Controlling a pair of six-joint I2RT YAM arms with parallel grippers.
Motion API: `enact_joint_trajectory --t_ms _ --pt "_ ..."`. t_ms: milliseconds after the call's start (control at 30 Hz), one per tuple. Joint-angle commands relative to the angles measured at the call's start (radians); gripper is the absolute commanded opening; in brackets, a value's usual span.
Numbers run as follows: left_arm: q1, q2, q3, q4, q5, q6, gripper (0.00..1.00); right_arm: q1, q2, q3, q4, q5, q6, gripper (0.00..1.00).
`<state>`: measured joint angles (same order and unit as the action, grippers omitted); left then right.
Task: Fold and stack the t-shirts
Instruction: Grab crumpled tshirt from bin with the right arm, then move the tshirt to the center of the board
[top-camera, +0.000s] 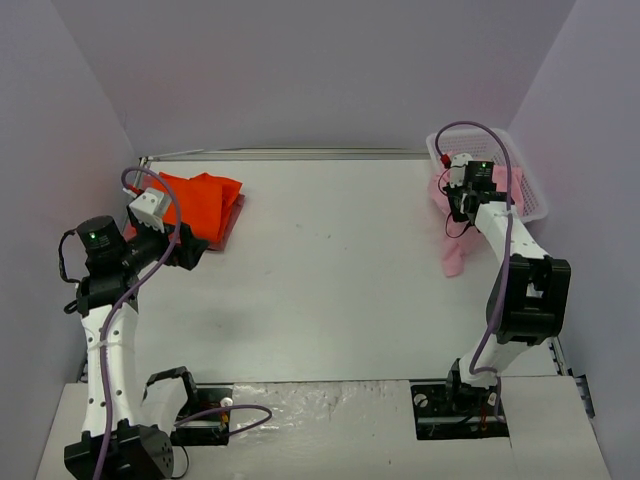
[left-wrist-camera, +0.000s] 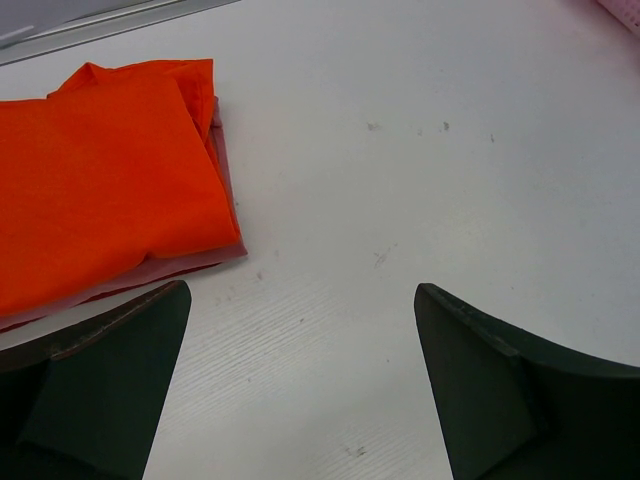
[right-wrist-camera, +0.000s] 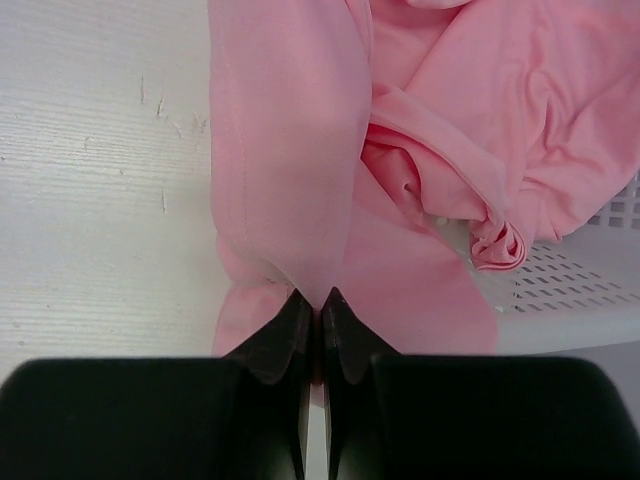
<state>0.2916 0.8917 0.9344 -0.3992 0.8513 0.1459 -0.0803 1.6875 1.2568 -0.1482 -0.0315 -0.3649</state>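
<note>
A folded bright orange t-shirt (top-camera: 197, 201) lies on a dull pinkish-red folded one (top-camera: 232, 222) at the table's far left; both also show in the left wrist view, the orange one (left-wrist-camera: 95, 170) over the pinkish-red edge (left-wrist-camera: 185, 268). My left gripper (top-camera: 190, 250) is open and empty over the near edge of that stack. A light pink t-shirt (right-wrist-camera: 300, 160) hangs crumpled out of the white mesh basket (top-camera: 528, 185) down to the table (top-camera: 455, 255). My right gripper (right-wrist-camera: 321, 297) is shut on a fold of the pink shirt beside the basket.
The white mesh basket (right-wrist-camera: 590, 280) stands at the far right against the side wall. Grey walls enclose the white table (top-camera: 330, 270) on left, back and right. Both arm bases sit at the near edge.
</note>
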Motion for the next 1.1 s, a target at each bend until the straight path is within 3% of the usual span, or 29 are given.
enact_joint_trajectory --t_ms 0,233,433,667,767,867,1067 --pt "0.011 -0.022 0.003 0.034 0.032 -0.003 0.94 -0.009 -0.037 0.024 -0.021 -0.016 0.012 0.00" --pt "0.011 -0.017 0.003 0.039 0.040 -0.011 0.94 0.022 -0.097 0.137 -0.117 -0.033 0.018 0.00" --pt "0.011 -0.011 0.000 0.042 0.045 -0.009 0.94 0.074 -0.126 0.410 -0.269 -0.048 0.018 0.00" --pt "0.015 -0.013 0.000 0.039 0.045 -0.006 0.94 0.315 -0.065 0.753 -0.540 -0.014 -0.035 0.00" --pt "0.023 -0.013 -0.002 0.039 0.046 -0.006 0.94 0.427 -0.116 0.757 -0.629 -0.172 -0.074 0.00" --pt "0.027 -0.011 -0.006 0.043 0.051 -0.009 0.94 0.471 -0.172 0.737 -0.755 -0.483 -0.166 0.00" --pt "0.030 -0.010 -0.009 0.051 0.063 -0.016 0.95 0.471 -0.275 0.594 -0.867 -0.554 -0.325 0.00"
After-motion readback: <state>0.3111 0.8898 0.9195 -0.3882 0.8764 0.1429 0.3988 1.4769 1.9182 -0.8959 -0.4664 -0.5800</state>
